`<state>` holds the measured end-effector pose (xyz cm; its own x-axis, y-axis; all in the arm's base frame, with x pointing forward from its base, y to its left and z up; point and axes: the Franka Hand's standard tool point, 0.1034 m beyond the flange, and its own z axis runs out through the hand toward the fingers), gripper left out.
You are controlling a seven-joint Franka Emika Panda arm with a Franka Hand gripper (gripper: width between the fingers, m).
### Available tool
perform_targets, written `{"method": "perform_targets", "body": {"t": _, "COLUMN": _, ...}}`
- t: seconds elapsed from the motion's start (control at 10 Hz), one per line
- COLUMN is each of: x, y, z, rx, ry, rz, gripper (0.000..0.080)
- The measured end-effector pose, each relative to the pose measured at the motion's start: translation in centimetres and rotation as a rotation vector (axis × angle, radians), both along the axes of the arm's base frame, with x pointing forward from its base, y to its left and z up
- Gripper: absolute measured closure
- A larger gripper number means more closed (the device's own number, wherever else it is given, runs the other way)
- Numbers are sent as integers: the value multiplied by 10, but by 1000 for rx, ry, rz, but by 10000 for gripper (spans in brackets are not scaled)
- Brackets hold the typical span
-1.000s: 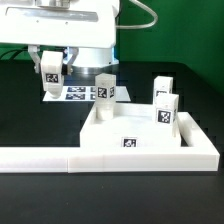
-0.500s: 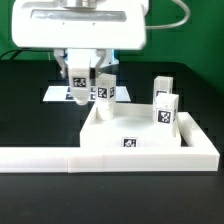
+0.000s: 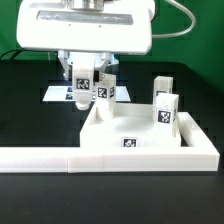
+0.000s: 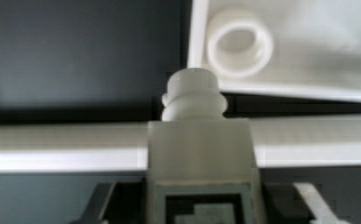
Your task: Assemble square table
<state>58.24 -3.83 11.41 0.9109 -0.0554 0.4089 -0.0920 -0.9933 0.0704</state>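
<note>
The white square table slab (image 3: 145, 128) lies against the L-shaped barrier, its tag facing front. My gripper (image 3: 84, 96) is shut on a white tagged leg (image 3: 84, 80) and hangs above the slab's near corner on the exterior view's left. A second leg (image 3: 106, 90) stands upright behind it. Two more legs (image 3: 163, 87) (image 3: 167, 110) stand at the slab's edge on the exterior view's right. In the wrist view the held leg (image 4: 200, 150) fills the space between my gripper's (image 4: 200, 208) jaws. Its threaded tip points toward a round corner socket (image 4: 244, 45).
The long white L-shaped barrier (image 3: 60, 158) runs along the front and wraps the slab on the exterior view's right. The marker board (image 3: 58, 94) lies flat behind the slab, partly hidden behind my gripper. Black tabletop surrounds everything.
My gripper has carried the leg toward the exterior view's right, from left of the slab to above its near left corner. The other parts stayed put.
</note>
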Motion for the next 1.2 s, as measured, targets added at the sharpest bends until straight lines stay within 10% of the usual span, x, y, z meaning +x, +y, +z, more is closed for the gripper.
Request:
{"method": "perform_targets", "body": {"t": 0.5, "x": 11, "y": 23, "z": -7, "rx": -10, "ry": -65, "rz": 37, "gripper": 512}}
{"method": "perform_targets", "body": {"t": 1.2, "x": 10, "y": 17, "z": -10, "rx": -11, "ry": -82, "rz": 44, "gripper": 512}}
